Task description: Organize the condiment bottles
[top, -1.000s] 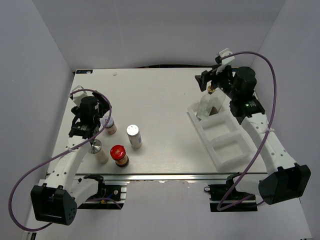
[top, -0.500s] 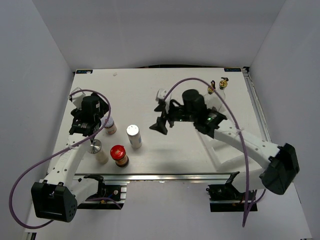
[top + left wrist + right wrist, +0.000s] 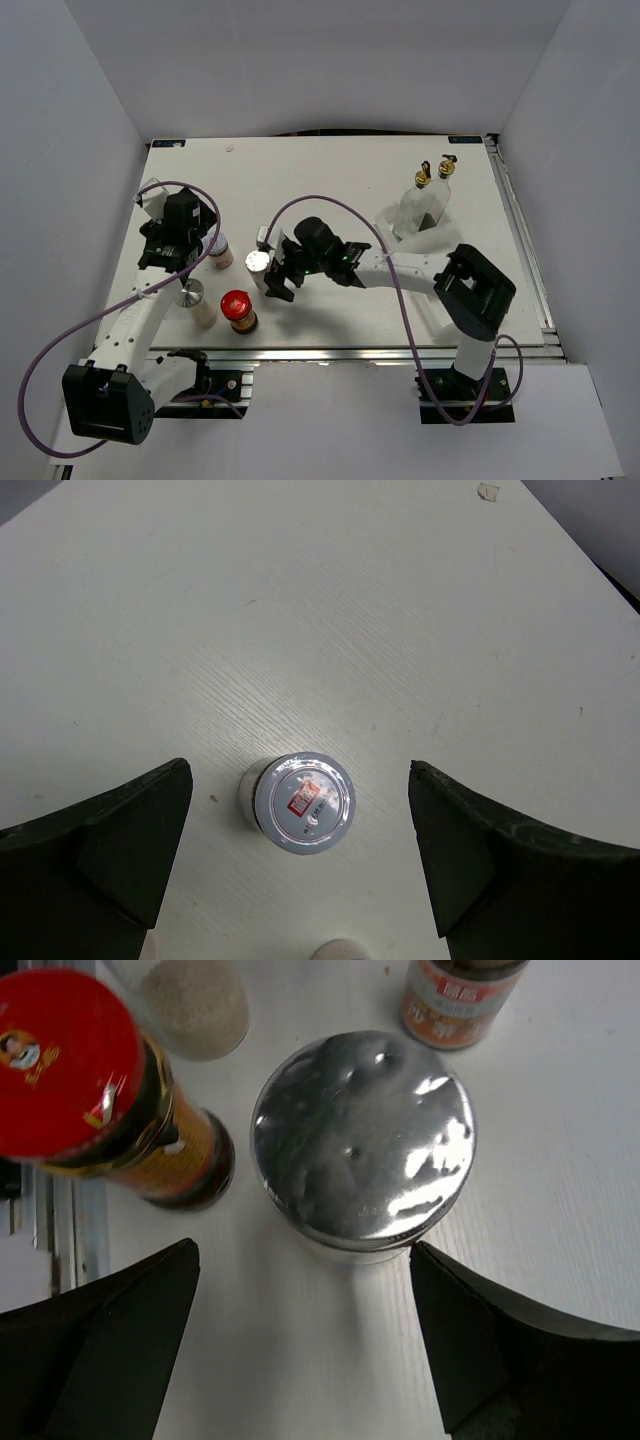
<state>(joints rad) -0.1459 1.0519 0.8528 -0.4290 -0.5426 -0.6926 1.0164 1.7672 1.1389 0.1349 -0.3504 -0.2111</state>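
Note:
My left gripper [image 3: 200,250] is open over the small white-lidded jar [image 3: 218,250]; in the left wrist view the jar [image 3: 304,802] stands upright between the spread fingers [image 3: 130,840]. My right gripper [image 3: 278,280] is open and reaches left to a silver-capped shaker [image 3: 259,262]; its cap [image 3: 365,1140] sits just ahead of the open fingertips. The red-lidded dark jar [image 3: 237,310] and the second silver-capped shaker [image 3: 192,297] stand near the front left. Both also show in the right wrist view, the jar [image 3: 70,1070] left of the cap and the shaker [image 3: 195,1000] above it. Two tall glass bottles [image 3: 420,200] stand in the tray's far compartment.
The white compartmented tray [image 3: 388,225] lies at the right, partly hidden by my right arm, which stretches across the table's middle. The table's front rail [image 3: 330,352] runs close in front of the red-lidded jar. White walls close in the left, back and right.
My right arm has swung from the glass bottles at the tray across the table to the silver-capped shaker on the left. The bottles stay in the tray. My left arm has barely moved.

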